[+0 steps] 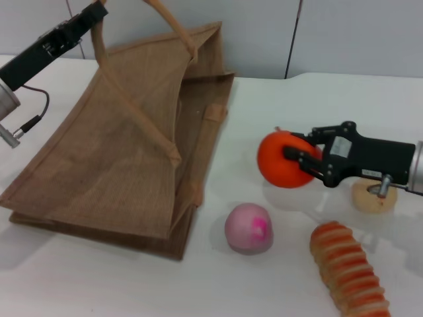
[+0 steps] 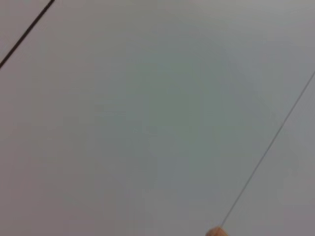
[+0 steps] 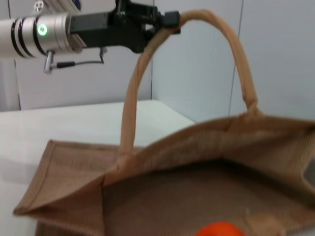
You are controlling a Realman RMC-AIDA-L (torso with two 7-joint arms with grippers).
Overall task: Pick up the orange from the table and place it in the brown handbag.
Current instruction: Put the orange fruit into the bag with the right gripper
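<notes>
The orange (image 1: 283,160) is bright orange-red and sits in my right gripper (image 1: 299,160), which is shut on it a little above the white table (image 1: 317,99), right of the brown handbag (image 1: 125,152). A sliver of the orange shows in the right wrist view (image 3: 221,229), facing the handbag's open mouth (image 3: 197,196). My left gripper (image 1: 99,12) is at the upper left, shut on the handbag's handle (image 1: 99,39) and holding it up. It also shows in the right wrist view (image 3: 165,22), shut on the handle (image 3: 142,73).
A pink ball (image 1: 248,228) lies in front of the orange. A pale beige ball (image 1: 373,196) sits under my right arm. A ridged orange-striped pastry (image 1: 349,271) lies at the front right. A grey panel wall stands behind the table.
</notes>
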